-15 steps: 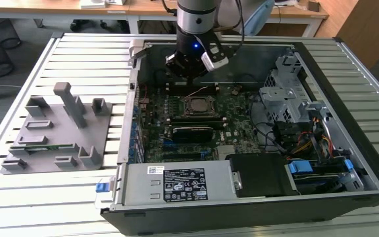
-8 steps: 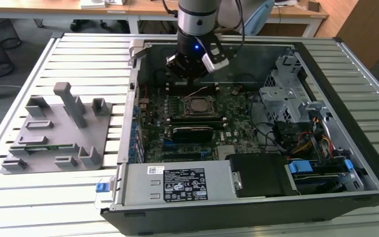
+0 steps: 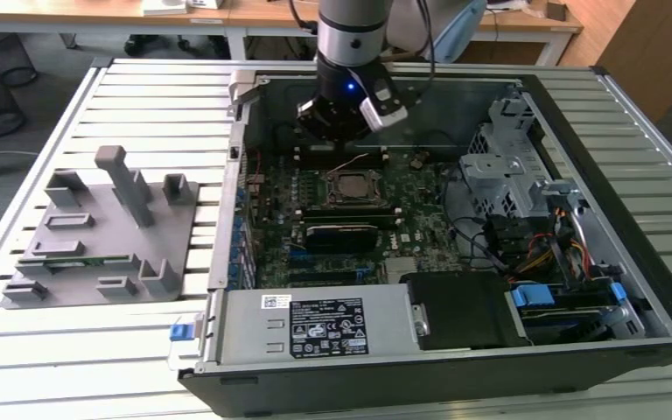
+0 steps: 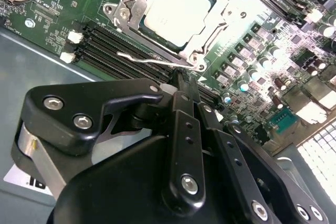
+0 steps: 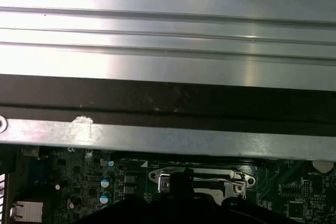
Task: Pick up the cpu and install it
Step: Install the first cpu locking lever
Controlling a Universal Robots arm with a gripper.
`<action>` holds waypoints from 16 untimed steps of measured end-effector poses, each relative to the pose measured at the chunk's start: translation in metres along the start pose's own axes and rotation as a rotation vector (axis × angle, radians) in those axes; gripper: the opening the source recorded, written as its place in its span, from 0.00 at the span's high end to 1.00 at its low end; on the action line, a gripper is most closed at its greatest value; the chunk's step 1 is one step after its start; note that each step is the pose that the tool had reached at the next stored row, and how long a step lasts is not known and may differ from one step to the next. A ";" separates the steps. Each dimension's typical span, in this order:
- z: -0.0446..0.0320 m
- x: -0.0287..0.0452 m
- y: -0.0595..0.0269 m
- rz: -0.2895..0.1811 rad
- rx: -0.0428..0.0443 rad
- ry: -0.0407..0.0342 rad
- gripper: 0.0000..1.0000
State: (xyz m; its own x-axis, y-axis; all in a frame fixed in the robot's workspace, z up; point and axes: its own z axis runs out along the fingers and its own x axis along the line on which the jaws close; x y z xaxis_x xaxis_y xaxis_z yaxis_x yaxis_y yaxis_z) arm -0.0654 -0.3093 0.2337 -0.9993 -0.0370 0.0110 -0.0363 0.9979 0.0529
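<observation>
The cpu point(image 4: 176, 6) lies flat in its socket on the green motherboard point(image 4: 52, 14), silvery top up, with the metal retention frame around it. In the exterior view the cpu point(image 3: 353, 186) sits mid-board inside the open computer case. My gripper point(image 4: 181, 80) is shut, its black fingers pressed together with nothing between them. Their tip hovers just beside the socket's thin wire lever point(image 4: 152, 60), which sticks up at an angle from the socket's corner over the memory slots. In the exterior view the gripper point(image 3: 333, 140) hangs just behind the socket. The first wrist view shows the fingertip point(image 5: 181, 182) in front of the socket bracket point(image 5: 231, 181).
The case point(image 3: 570, 262) lies open on a slatted metal table point(image 3: 80, 350). A grey plastic fixture tray point(image 3: 91, 236) stands at the exterior view's left. Inside the case are a power supply point(image 3: 312, 324), a drive cage point(image 3: 511, 166) and cables point(image 3: 523, 245). The case wall point(image 5: 168, 137) runs close behind the gripper.
</observation>
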 end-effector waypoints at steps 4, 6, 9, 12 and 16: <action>0.0016 -0.0021 0.0007 0.000 0.0028 0.0000 0.89; 0.0023 -0.0029 0.0011 0.000 0.0040 0.0001 0.89; 0.0032 -0.0046 0.0013 -0.001 0.0042 0.0001 0.89; 0.0039 -0.0063 0.0015 -0.001 0.0042 0.0001 0.89; 0.0046 -0.0084 0.0020 0.000 0.0042 0.0001 0.89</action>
State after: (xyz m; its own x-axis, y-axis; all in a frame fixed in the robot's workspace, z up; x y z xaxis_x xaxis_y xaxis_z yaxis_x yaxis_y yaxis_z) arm -0.0572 -0.3068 0.2291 -0.9992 -0.0375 0.0110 -0.0369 0.9981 0.0487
